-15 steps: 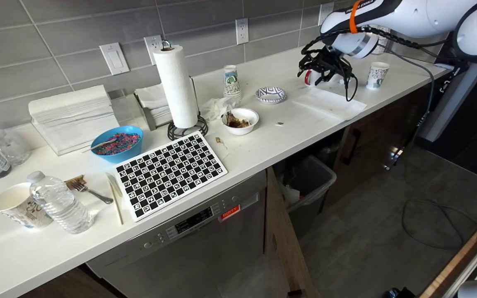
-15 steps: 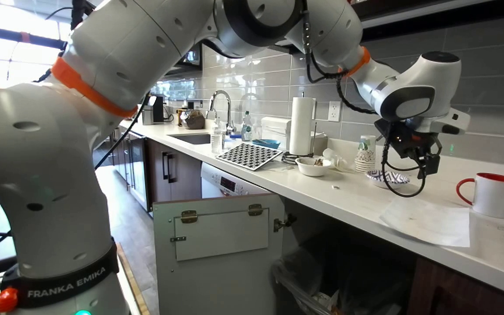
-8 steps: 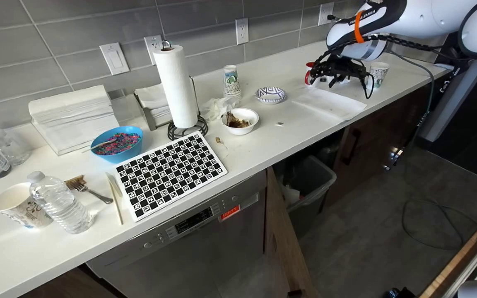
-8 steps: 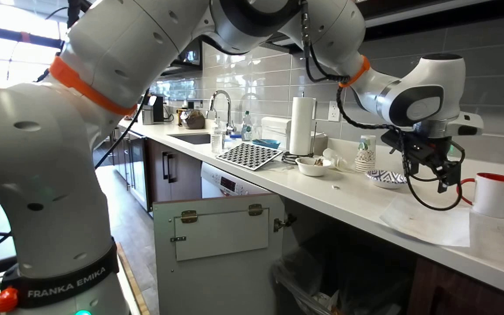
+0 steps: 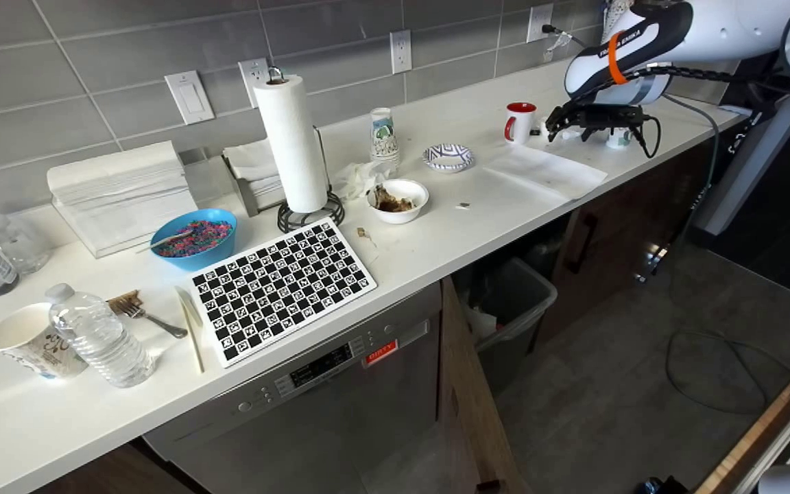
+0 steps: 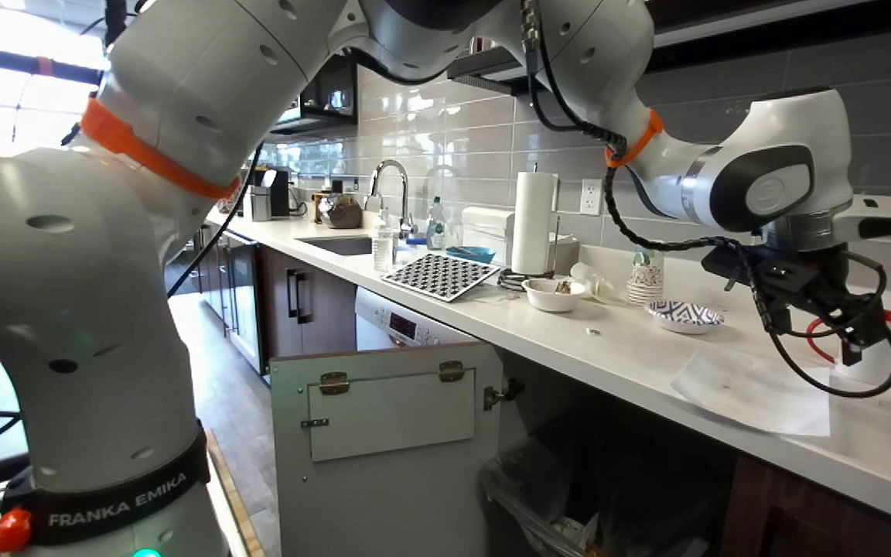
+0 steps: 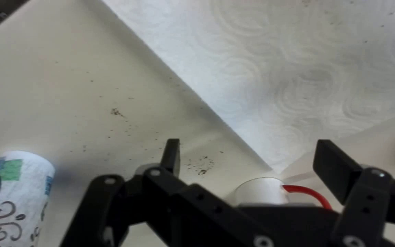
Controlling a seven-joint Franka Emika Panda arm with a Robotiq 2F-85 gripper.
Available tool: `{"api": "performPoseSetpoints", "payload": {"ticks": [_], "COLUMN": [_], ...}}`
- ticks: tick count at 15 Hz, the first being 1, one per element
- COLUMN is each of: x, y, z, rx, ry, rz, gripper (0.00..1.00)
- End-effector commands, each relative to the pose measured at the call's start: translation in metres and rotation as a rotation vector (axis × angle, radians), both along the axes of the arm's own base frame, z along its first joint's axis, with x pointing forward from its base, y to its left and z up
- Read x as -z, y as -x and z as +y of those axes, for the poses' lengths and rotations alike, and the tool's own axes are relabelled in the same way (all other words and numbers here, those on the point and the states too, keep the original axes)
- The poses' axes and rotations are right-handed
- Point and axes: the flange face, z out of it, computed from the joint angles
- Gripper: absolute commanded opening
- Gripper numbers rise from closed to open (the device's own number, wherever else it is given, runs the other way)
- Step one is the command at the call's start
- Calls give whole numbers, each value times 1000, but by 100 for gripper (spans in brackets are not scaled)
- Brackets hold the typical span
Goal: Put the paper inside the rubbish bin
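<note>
The paper (image 5: 553,170), a thin white sheet, lies flat on the counter near its front edge. It also shows in an exterior view (image 6: 759,398) and fills the upper right of the wrist view (image 7: 269,65). The rubbish bin (image 5: 527,291), pale with a clear liner (image 6: 513,495), stands below the counter inside the opened cabinet. My gripper (image 5: 568,135) is open and empty, above the counter past the paper, near the mug. In the wrist view, the gripper (image 7: 248,147) has its fingers wide apart, with a paper corner showing between them. It looks apart from the paper.
A white mug with red handle (image 7: 262,192) stands close to the gripper, partly hidden behind it in an exterior view (image 6: 875,363). A paper cup (image 7: 12,202) stands nearby. A patterned bowl (image 5: 448,156) and a white bowl (image 5: 398,206) sit along the counter. The cabinet door (image 6: 384,433) hangs open.
My gripper has moved right in both exterior views, and lower in one, away from the patterned bowl. It now partly covers the mug in an exterior view. The paper has not moved.
</note>
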Motion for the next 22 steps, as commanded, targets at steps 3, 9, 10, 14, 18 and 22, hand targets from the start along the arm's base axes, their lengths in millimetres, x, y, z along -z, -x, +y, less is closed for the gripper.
{"api": "performPoseSetpoints", "payload": {"ticks": [3,9,10,14,18,22], "x": [13,27,31,47,54,66], "y": [26,28,27,20,7,-7], "z": [-18,-13,-10,5,18,32], "rx": [103,139,132,106,75,46], "ry": [-10,-63,-68,-95,-96,-96], "rz": [41,60,68,95,102,122], "gripper": [100,100,100,100,100,100]}}
